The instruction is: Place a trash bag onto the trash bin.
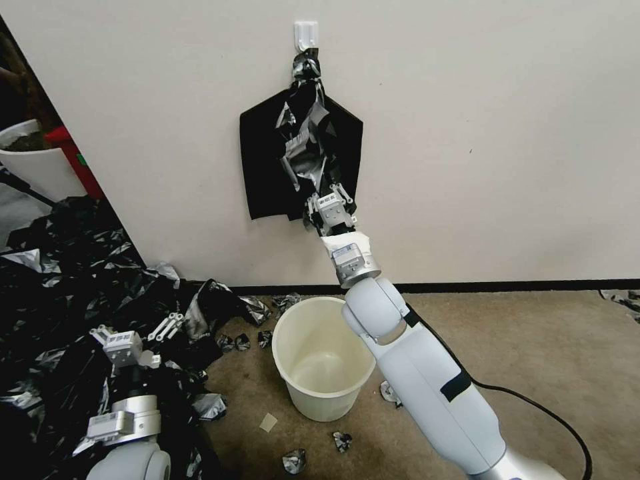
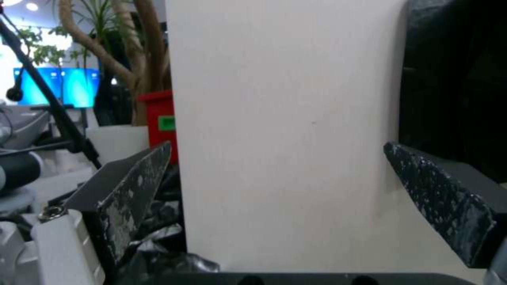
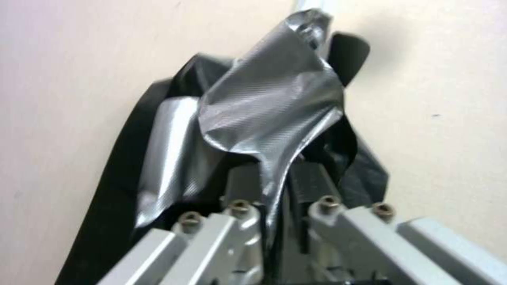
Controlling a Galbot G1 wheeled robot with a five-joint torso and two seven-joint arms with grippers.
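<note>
Here, in the head view, the robot's right arm reaches up to the cream wall, its right gripper (image 1: pixel 325 199) at the lower edge of the thin, glossy black plastic trash bag (image 1: pixel 303 150), wrinkled with silvery highlights, that hangs from a small white wall hook (image 1: pixel 306 33). Behind the bag, flat against the wall, lies a smooth black sheet. Below, on the tan carpet (image 1: pixel 547 347), stands the small round cream-white plastic trash bin (image 1: pixel 322 357), open-mouthed and unlined, just beside the right arm's elbow. The left gripper (image 1: pixel 167 326) hangs low over a big heap of black bags (image 1: pixel 60 300) at the left, well apart from the bin. Scraps of black plastic (image 1: pixel 294 460) dot the carpet near the bin

In the left wrist view, the left gripper (image 2: pixel 275 174) has its two dark, scuffed fingers (image 2: pixel 134 186) spread wide with only the cream wall between them. A red container (image 2: pixel 160 122) and a potted plant (image 2: pixel 105 51) stand beyond the wall's edge

In the right wrist view, the right gripper (image 3: pixel 283 186) is pinched narrow on a silvery fold of the trash bag (image 3: pixel 269 107), which rises from between the fingers toward the wall
</note>
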